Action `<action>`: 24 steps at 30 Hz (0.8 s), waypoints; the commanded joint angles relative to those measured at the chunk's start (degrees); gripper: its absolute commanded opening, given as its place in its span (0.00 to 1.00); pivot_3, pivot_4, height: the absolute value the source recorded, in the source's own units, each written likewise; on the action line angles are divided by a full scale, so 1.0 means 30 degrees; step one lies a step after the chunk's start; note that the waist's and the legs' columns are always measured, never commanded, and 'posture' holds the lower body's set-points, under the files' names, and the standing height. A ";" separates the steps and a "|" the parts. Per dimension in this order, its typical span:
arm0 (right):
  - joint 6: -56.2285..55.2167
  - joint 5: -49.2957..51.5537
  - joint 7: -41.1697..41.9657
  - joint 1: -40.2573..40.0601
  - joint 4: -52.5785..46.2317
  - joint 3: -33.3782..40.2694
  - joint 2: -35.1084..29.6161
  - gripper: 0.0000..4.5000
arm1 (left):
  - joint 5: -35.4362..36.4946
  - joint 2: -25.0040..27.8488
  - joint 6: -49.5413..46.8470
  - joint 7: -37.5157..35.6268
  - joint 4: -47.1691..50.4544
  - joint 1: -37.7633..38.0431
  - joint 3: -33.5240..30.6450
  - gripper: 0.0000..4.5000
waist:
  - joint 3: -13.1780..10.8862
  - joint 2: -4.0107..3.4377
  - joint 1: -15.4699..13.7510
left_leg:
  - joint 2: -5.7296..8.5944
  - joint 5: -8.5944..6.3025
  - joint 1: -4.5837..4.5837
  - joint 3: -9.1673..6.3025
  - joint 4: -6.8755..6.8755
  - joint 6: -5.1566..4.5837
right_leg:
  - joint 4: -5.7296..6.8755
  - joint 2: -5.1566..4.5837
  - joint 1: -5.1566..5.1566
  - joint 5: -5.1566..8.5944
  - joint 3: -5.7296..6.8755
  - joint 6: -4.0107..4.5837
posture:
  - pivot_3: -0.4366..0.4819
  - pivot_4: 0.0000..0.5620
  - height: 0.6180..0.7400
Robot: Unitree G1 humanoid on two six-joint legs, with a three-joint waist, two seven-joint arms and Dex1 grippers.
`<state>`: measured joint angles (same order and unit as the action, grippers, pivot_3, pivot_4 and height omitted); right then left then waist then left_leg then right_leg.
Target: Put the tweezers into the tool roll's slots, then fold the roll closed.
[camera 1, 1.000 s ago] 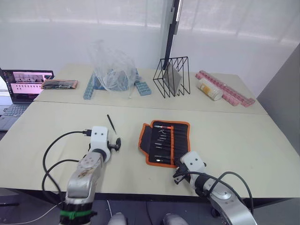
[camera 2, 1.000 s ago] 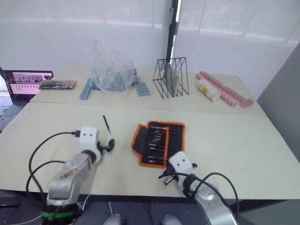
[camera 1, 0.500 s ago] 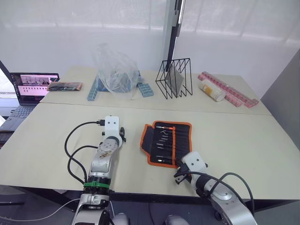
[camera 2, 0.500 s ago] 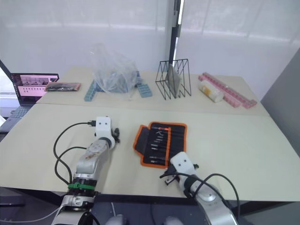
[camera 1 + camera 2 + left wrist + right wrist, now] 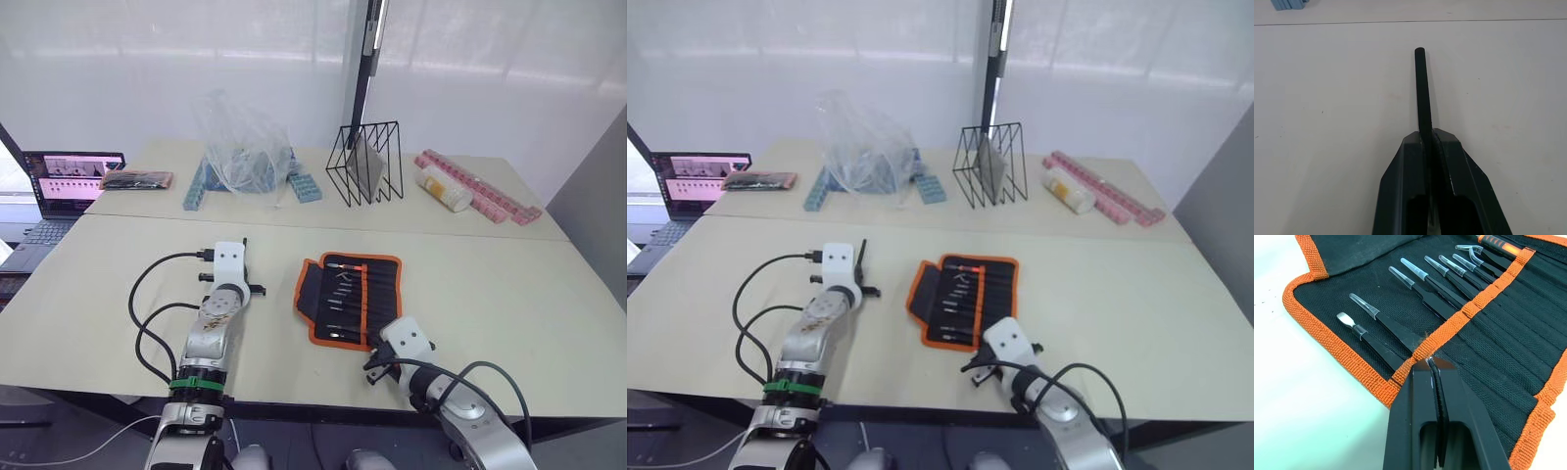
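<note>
The tool roll (image 5: 348,297) lies open on the table's middle, black with orange trim. Several tweezers (image 5: 1400,333) with clear tip caps sit in its slots (image 5: 1488,347). One slim black tweezer (image 5: 1422,93) juts out from my left gripper (image 5: 1429,134), which is shut on it just above the bare table, left of the roll; the same tweezer (image 5: 860,249) shows past the wrist block. My right gripper (image 5: 1430,364) is shut, its tips against the orange strip at the roll's near edge, near the table's front (image 5: 374,370).
At the far left stands a laptop (image 5: 71,181) with a pink-edged pouch (image 5: 135,179) beside it. Along the back are a plastic bag over blue blocks (image 5: 243,147), a black wire rack (image 5: 364,162), a white cylinder (image 5: 438,188) and pink strips (image 5: 485,194).
My left arm reached forward to the loose tweezer on the table and its fingers closed on it. The right gripper stayed put. The head view shifted a little.
</note>
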<state>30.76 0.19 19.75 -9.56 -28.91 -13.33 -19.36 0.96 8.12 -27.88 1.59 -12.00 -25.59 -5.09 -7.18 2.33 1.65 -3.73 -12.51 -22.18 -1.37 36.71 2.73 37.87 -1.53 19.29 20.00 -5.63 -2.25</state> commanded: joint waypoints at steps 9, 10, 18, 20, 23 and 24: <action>0.1577 -0.0168 -0.0031 -0.0581 0.1386 -0.0557 -0.0114 0.00 | 0.1828 0.6475 -0.0929 -0.6457 0.8423 0.5041 -0.1712 0.01 | -0.0096 0.0048 0.0369 | -0.0038 0.0107 -0.0134 0.0007 -0.0285 0.0191 | -0.0068 0.0009 0.0241 -0.0083 -0.0006 0.0150 | 0.48 0.27 0.74; 0.1555 -0.0163 -0.0016 -0.0575 0.1426 -0.0553 -0.0123 0.00 | 0.2189 0.7185 -0.0910 -0.7209 0.9004 0.5467 -0.2081 0.01 | -0.0124 0.0040 0.0368 | -0.0040 0.0123 -0.0187 0.0002 -0.0287 0.0213 | -0.0048 0.0011 0.0302 -0.0091 -0.0001 0.0165 | 0.48 0.27 0.74; 0.1428 -0.0155 0.0094 -0.0302 0.1837 -0.0662 -0.0051 0.00 | 0.6607 1.1887 -0.1085 -1.4819 1.0466 0.6648 -0.3413 0.01 | -0.0233 0.0137 0.0262 | -0.0062 0.0070 -0.0150 0.0023 -0.0286 0.0398 | -0.0096 -0.0052 0.0339 -0.0057 0.0028 0.0201 | 0.48 0.27 0.74; 0.1474 -0.0147 0.0073 -0.0205 0.1864 -0.0664 -0.0001 0.00 | 0.7164 1.2620 -0.0797 -1.6372 1.0271 0.6420 -0.2972 0.01 | -0.0234 0.0138 0.0297 | -0.0073 0.0074 -0.0152 0.0021 -0.0291 0.0390 | -0.0085 -0.0051 0.0351 -0.0061 0.0032 0.0212 | 0.48 0.27 0.74; 0.1532 -0.0173 0.0032 -0.0128 0.1846 -0.0713 0.0062 0.00 | 0.7368 1.3105 -0.0104 -1.8216 0.9867 0.5373 -0.1549 0.01 | -0.0234 0.0139 0.0317 | -0.0081 0.0147 -0.0200 0.0028 -0.0299 0.0270 | -0.0064 -0.0024 0.0346 -0.0066 0.0032 0.0228 | 0.48 0.27 0.74; 0.1561 -0.0187 -0.0005 -0.0119 0.1807 -0.0713 0.0085 0.00 | 0.7125 1.3050 0.0137 -1.8796 0.9659 0.4657 -0.0559 0.01 | -0.0235 0.0141 0.0308 | -0.0081 0.0162 -0.0206 0.0028 -0.0298 0.0244 | -0.0059 -0.0021 0.0349 -0.0067 0.0031 0.0229 | 0.48 0.27 0.74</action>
<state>30.76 0.30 19.92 -8.81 -29.35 -13.97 -19.01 21.93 46.89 -29.53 -51.98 16.60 -9.31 -9.32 -7.88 2.75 2.58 -3.98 -12.02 -22.82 -1.29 35.82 3.45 37.69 -1.58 20.34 19.80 -5.55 -1.57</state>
